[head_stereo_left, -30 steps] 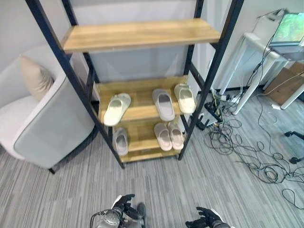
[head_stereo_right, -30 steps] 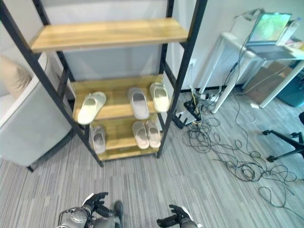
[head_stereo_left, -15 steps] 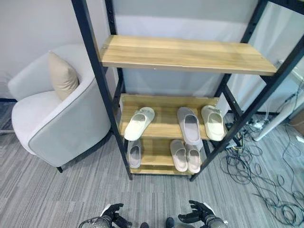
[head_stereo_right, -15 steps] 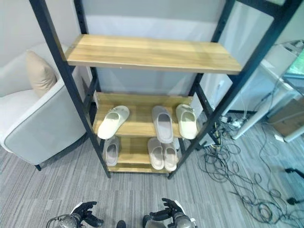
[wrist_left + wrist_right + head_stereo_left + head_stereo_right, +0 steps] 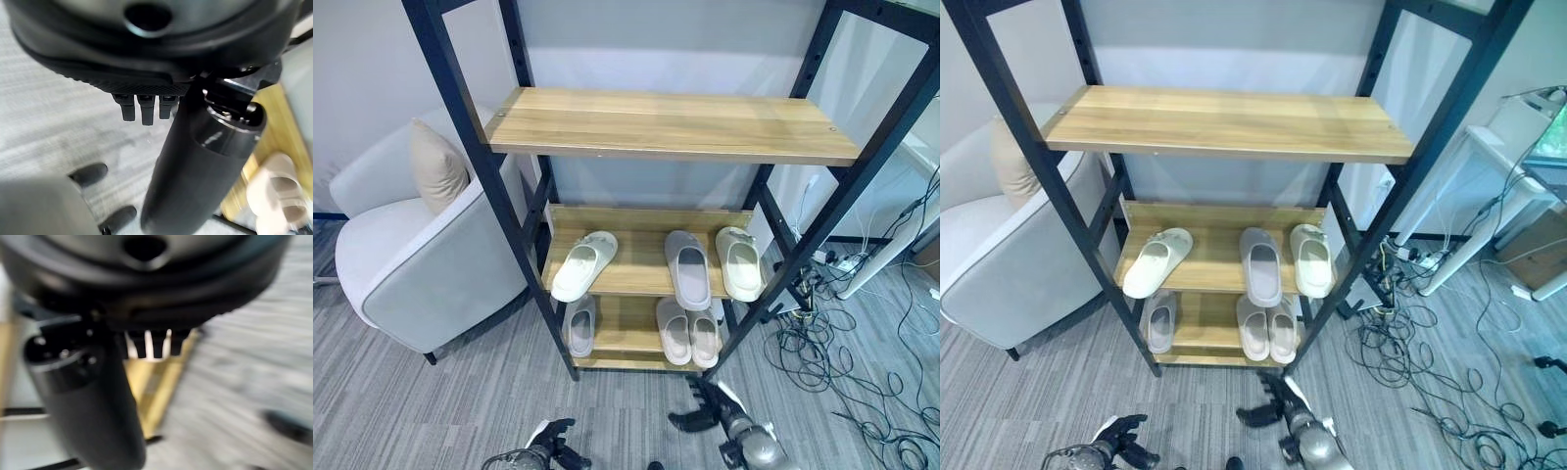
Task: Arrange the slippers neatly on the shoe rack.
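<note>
- Left eye view: the shoe rack [image 5: 671,122] stands straight ahead, top shelf bare. On the middle shelf a cream slipper [image 5: 582,265] lies askew at the left, toe swung inward; a grey slipper [image 5: 688,269] and a second cream slipper [image 5: 740,263] lie side by side at the right. On the bottom shelf a lone grey slipper [image 5: 579,325] sits at the left and a close pair [image 5: 689,333] at the right
- Right eye view: the right hand [image 5: 1270,406] is raised low before the rack, fingers spread and relaxed, holding nothing. The left hand [image 5: 1121,442] hangs low above the carpet, fingers loosely bent — also empty
- Left wrist view: the left hand's fingers show as short stubs past the palm, nothing between them; part of the rack and a pale slipper lie beyond
- Right wrist view: blurred; fingers extend toward the wooden rack edge, nothing held
- Judgement: the step in hand is the approach. The askew cream slipper looks the obvious fault — best taken by its side and turned parallel with its neighbours, keeping the arm clear of the black upright
</note>
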